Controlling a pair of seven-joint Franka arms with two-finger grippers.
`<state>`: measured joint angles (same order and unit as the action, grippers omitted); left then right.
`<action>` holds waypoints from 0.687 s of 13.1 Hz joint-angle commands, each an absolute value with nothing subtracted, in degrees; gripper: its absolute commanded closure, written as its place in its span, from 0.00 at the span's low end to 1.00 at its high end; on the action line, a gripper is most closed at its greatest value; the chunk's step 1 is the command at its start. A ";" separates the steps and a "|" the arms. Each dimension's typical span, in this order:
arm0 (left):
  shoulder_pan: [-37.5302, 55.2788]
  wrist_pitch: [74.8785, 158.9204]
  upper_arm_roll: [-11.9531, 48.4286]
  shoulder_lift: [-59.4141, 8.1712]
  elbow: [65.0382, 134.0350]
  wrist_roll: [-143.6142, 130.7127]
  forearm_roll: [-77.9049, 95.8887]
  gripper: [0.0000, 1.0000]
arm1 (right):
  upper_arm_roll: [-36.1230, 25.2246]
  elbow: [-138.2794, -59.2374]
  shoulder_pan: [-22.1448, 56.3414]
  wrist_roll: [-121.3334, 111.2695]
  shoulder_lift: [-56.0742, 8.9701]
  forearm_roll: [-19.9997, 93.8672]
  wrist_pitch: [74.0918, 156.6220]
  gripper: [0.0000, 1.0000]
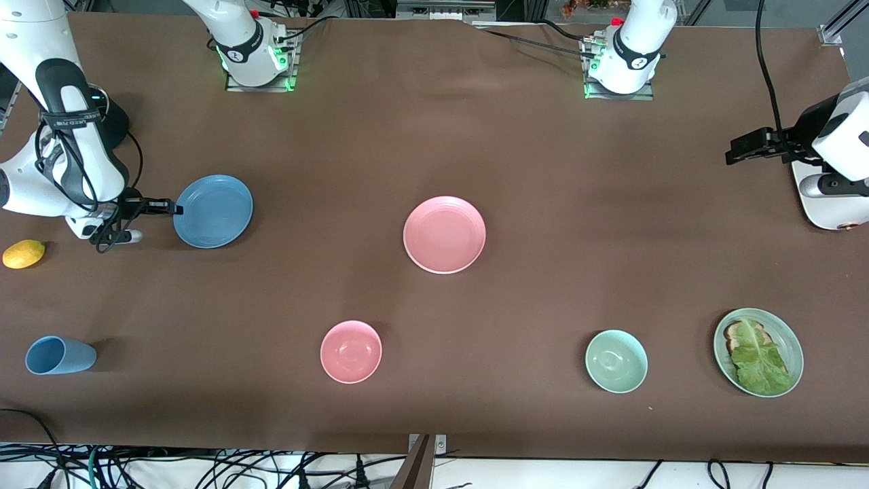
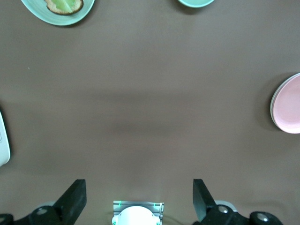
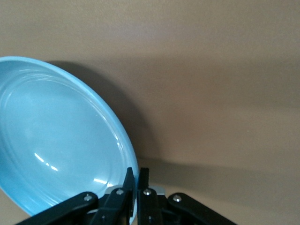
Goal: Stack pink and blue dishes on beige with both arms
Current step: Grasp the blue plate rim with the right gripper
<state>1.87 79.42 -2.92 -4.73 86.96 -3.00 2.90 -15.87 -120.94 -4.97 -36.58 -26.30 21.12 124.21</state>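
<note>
My right gripper [image 1: 178,208] is shut on the rim of the blue plate [image 1: 213,211] at the right arm's end of the table. In the right wrist view the blue plate [image 3: 56,140] stands tilted over its shadow, with the gripper [image 3: 137,176] pinching its edge. The pink plate [image 1: 445,234] lies flat at the table's middle, and the left wrist view catches the pink plate [image 2: 288,105] at its border. A thin pale edge shows under its rim; no beige plate shows apart from that. My left gripper [image 1: 736,149] waits open and empty over the left arm's end, its fingers [image 2: 75,201] wide apart.
Along the side nearest the front camera lie a light blue cup [image 1: 60,355] on its side, a pink bowl [image 1: 351,351], a pale green bowl [image 1: 616,360] and a green plate [image 1: 794,339] with toast and lettuce. A lemon [image 1: 24,254] lies beside the right arm.
</note>
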 commanded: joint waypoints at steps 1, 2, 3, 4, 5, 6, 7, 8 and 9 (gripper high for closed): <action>2.20 82.96 -2.72 -1.33 91.04 -1.93 1.49 0.00 | -15.29 -118.75 -5.45 -37.88 -26.55 22.32 121.92 1.00; 2.20 83.23 -2.72 -1.23 91.23 -2.02 1.49 0.00 | -15.29 -117.00 -5.36 -37.71 -26.28 22.32 119.03 1.00; 2.28 83.15 -2.72 -1.32 90.97 -2.02 1.49 0.00 | -15.29 -114.81 -5.36 -37.27 -26.28 22.32 115.44 1.00; 2.55 83.06 -2.72 -1.58 90.71 -2.11 1.58 0.00 | -15.29 -112.26 -5.27 -37.09 -26.28 22.32 111.57 1.00; 2.64 83.06 -2.72 -1.84 90.62 -2.11 1.58 0.00 | -15.29 -109.80 -5.19 -36.92 -26.28 22.41 108.49 1.00; 2.64 83.14 -2.64 -2.19 90.62 -2.11 1.50 0.00 | -15.21 -107.95 -4.92 -36.04 -25.76 22.33 105.41 1.00; 2.64 83.14 -2.64 -2.28 90.53 -2.20 1.58 0.00 | -15.21 -106.45 -4.14 -33.86 -25.32 22.32 103.03 1.00; 2.64 83.14 -2.64 -2.37 90.53 -2.28 1.58 0.00 | -15.12 -105.39 -2.91 -30.71 -24.27 22.32 100.92 1.00; 2.55 83.14 -2.64 -2.72 90.44 -2.29 1.58 0.00 | -15.12 -104.95 -0.90 -27.54 -23.13 22.32 99.94 1.00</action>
<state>2.29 82.04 -2.69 -3.40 89.09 -3.00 2.75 -15.22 -106.31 -3.67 -32.50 -25.39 21.61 103.18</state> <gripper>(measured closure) 0.000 0.956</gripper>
